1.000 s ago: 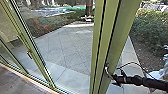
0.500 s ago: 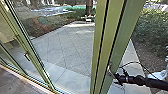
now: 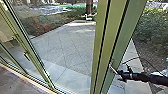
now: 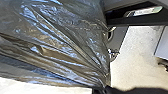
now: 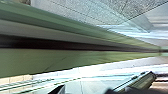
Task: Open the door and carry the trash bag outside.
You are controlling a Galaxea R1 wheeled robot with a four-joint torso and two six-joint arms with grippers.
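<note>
In the head view my right gripper is beside the pale lever handle of the green-framed door; whether it touches the handle I cannot tell. Glass and a second green frame with a small handle stand to the left. The shiny dark trash bag spreads across the left wrist view, its folds gathering at my left gripper, which is shut on it. In the right wrist view a long green door frame runs past my right gripper.
Paving slabs lie beyond the glass, with shrubs along the right and a planted bed at the left. Brown indoor floor shows at the lower left. In the left wrist view there is pale floor past the bag.
The view has shifted slightly, with the near door frame further right. At its handle, my right gripper has moved slightly right and up, and more of the lever shows.
</note>
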